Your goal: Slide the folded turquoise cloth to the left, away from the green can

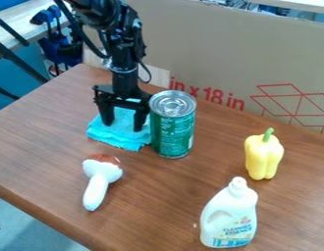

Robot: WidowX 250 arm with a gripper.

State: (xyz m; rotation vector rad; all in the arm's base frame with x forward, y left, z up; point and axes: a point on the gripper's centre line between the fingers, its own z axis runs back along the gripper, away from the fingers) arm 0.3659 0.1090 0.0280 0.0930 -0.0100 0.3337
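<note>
1. Cloth [119, 138], blue and folded, lay on the brown table [40, 139], at the left part of the view, under the claw.
2. White toy [99, 181] with a brown top lay nearer to the camera than the cloth.
3. Black claw [122, 125] pointed down at the cloth, and its two fingers were wide apart; I could not tell if they touched it.
4. Green can [173, 128] stood upright, just right of the claw.
5. White bottle [229, 218] stood near the front.
6. Yellow pepper [263, 159] was upright, at the far right.
</note>
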